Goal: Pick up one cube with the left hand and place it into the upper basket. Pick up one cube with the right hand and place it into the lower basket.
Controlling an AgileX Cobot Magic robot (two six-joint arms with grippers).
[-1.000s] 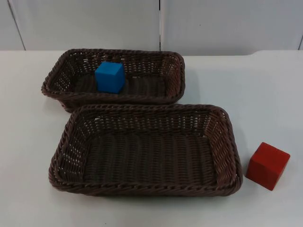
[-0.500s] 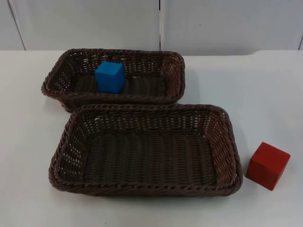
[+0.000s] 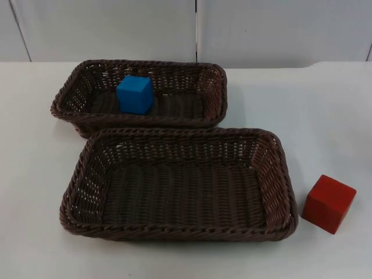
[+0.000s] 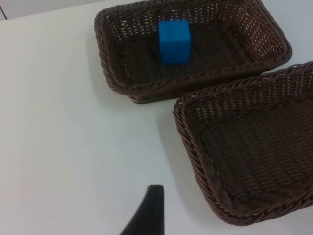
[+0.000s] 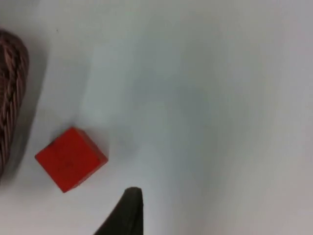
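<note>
A blue cube (image 3: 135,94) sits inside the upper wicker basket (image 3: 145,63), toward its left half. The lower basket (image 3: 174,132) holds nothing. A red cube (image 3: 329,203) rests on the white table just right of the lower basket. My left gripper (image 4: 149,215) hovers over bare table left of both baskets, with the blue cube (image 4: 174,41) and the upper basket (image 4: 105,63) ahead of it. My right gripper (image 5: 124,213) hangs above the table close to the red cube (image 5: 71,159), apart from it.
The lower basket's rim (image 4: 188,132) lies near the left gripper, and its right end (image 5: 12,88) lies close to the red cube. The grey partition wall (image 3: 197,29) closes the table's far side.
</note>
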